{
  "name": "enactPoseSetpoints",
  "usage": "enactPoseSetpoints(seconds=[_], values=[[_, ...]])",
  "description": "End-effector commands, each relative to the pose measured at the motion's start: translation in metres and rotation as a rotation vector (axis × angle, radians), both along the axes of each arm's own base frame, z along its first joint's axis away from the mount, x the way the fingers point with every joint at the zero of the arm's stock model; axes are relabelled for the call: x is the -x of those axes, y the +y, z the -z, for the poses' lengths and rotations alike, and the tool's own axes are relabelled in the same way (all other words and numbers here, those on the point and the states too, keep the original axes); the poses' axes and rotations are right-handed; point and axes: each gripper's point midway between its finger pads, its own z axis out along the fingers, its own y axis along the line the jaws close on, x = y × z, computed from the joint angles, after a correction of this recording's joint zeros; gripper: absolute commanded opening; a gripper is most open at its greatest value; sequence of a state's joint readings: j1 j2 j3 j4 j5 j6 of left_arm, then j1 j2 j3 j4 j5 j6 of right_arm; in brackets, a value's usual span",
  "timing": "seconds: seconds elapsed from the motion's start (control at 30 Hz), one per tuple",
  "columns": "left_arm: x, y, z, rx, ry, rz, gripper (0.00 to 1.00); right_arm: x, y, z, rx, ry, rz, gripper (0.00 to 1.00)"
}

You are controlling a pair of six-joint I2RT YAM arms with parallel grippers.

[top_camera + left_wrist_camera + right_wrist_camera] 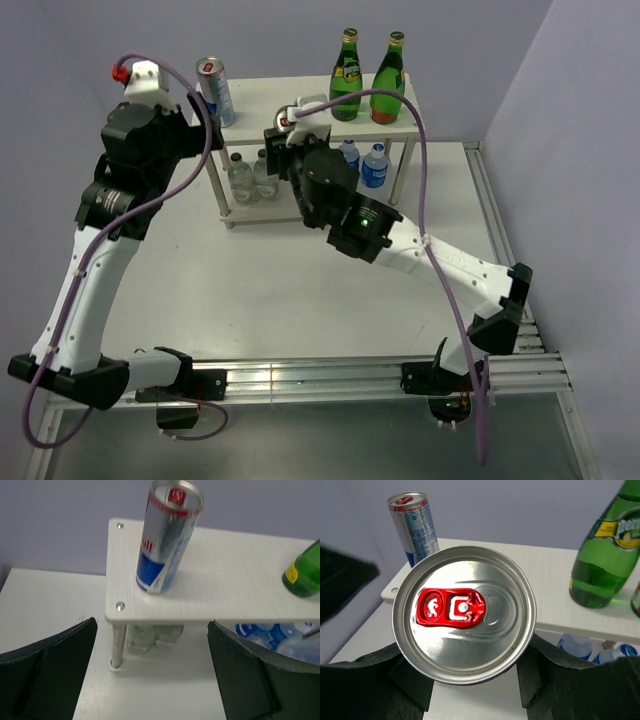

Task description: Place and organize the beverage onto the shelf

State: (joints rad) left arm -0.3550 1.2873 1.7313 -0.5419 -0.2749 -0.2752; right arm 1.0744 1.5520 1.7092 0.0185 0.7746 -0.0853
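Note:
The pale shelf [270,95] stands at the back of the table. On its top board stand two green bottles [346,75] at the right and one silver-blue can [214,91] at the left. Water bottles [375,166] stand on the lower board. My right gripper [288,122] is shut on the second can [464,614], holding it on its side over the middle of the top board. My left gripper [150,680] is open and empty, just in front of the shelf's left corner, below the standing can [167,537].
Two clear bottles [250,175] stand under the shelf's left end. A metal rail [320,378] runs along the table's near edge. The purple walls close in behind and to the right of the shelf.

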Motion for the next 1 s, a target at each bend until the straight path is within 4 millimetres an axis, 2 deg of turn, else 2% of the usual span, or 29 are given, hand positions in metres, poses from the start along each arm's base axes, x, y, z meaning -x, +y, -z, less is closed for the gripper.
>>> enactPoseSetpoints(seconds=[0.0,0.03,0.07,0.1,0.13,0.17,0.2,0.23,0.27,0.3,0.33,0.37,0.43,0.53,0.73,0.97], values=[[0.023,-0.004,0.016,0.04,0.022,0.046,0.99,-0.015,0.001,-0.044,-0.078,-0.075,-0.007,0.0],[0.027,-0.003,0.031,0.034,0.048,0.048,0.99,-0.021,-0.002,-0.058,-0.106,-0.091,0.002,0.0],[0.04,0.001,0.025,0.044,0.024,0.05,0.99,-0.03,0.01,-0.049,-0.079,-0.078,-0.007,0.0],[0.045,0.003,0.028,0.049,0.023,0.049,0.99,-0.035,0.014,-0.049,-0.077,-0.077,-0.008,0.0],[0.048,0.004,0.04,0.041,0.042,0.049,0.99,-0.039,0.009,-0.07,-0.114,-0.103,0.0,0.0],[0.057,0.009,0.036,0.046,0.023,0.044,0.99,-0.05,0.022,-0.054,-0.073,-0.076,-0.002,0.0],[0.058,0.009,0.044,0.032,0.032,0.047,0.99,-0.055,0.027,-0.055,-0.072,-0.072,-0.007,0.0],[0.061,0.01,0.046,0.026,0.033,0.053,0.99,-0.055,0.023,-0.078,-0.114,-0.1,-0.009,0.0],[0.063,0.013,0.048,0.02,0.033,0.043,0.99,-0.07,0.035,-0.059,-0.069,-0.067,-0.007,0.0],[0.063,0.014,0.051,0.008,0.041,0.037,0.99,-0.073,0.038,-0.061,-0.078,-0.066,-0.016,0.0],[0.062,0.014,0.058,-0.002,0.056,0.034,0.99,-0.074,0.035,-0.078,-0.117,-0.089,-0.019,0.0],[0.061,0.015,0.062,-0.009,0.061,0.032,0.99,-0.084,0.041,-0.065,-0.095,-0.07,-0.018,0.0],[0.058,0.017,0.073,-0.026,0.083,0.016,0.99,-0.089,0.043,-0.066,-0.124,-0.069,-0.033,0.0],[0.056,0.016,0.08,-0.03,0.087,0.018,0.99,-0.098,0.046,-0.057,-0.16,-0.045,-0.063,0.0],[0.057,0.014,0.081,-0.024,0.079,0.031,0.99,-0.116,0.051,-0.036,-0.153,0.003,-0.066,0.0],[0.059,0.015,0.083,-0.019,0.075,0.032,0.99,-0.126,0.054,-0.013,-0.122,0.052,-0.066,0.0]])
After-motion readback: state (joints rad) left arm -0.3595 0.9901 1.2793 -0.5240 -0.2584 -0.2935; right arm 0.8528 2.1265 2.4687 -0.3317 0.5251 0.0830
